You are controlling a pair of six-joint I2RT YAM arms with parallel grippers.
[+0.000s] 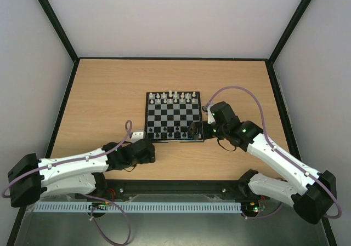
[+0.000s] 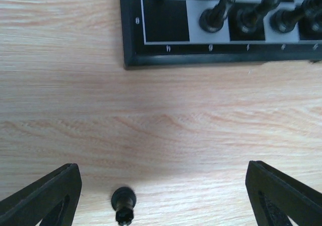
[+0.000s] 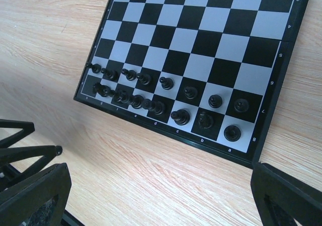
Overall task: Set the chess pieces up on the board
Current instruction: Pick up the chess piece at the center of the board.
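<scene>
The board (image 1: 174, 116) lies mid-table, with white pieces along its far edge and black chess pieces (image 3: 180, 117) in its two near rows. In the left wrist view the near-left corner square (image 2: 166, 20) is bare. One black piece (image 2: 123, 204) stands on the wood off the board, between my left gripper's open fingers (image 2: 45, 201) and nearer the left one. My left gripper (image 2: 161, 198) is empty and sits just short of the board's near-left corner (image 1: 149, 149). My right gripper (image 3: 161, 196) is open and empty, over the wood by the board's near-right corner (image 1: 193, 131).
Black-framed pale walls enclose the wooden table (image 1: 109, 92). A black rail (image 1: 175, 188) and a white strip run along the near edge between the arm bases. The left arm's fingers (image 3: 20, 150) show at the left of the right wrist view.
</scene>
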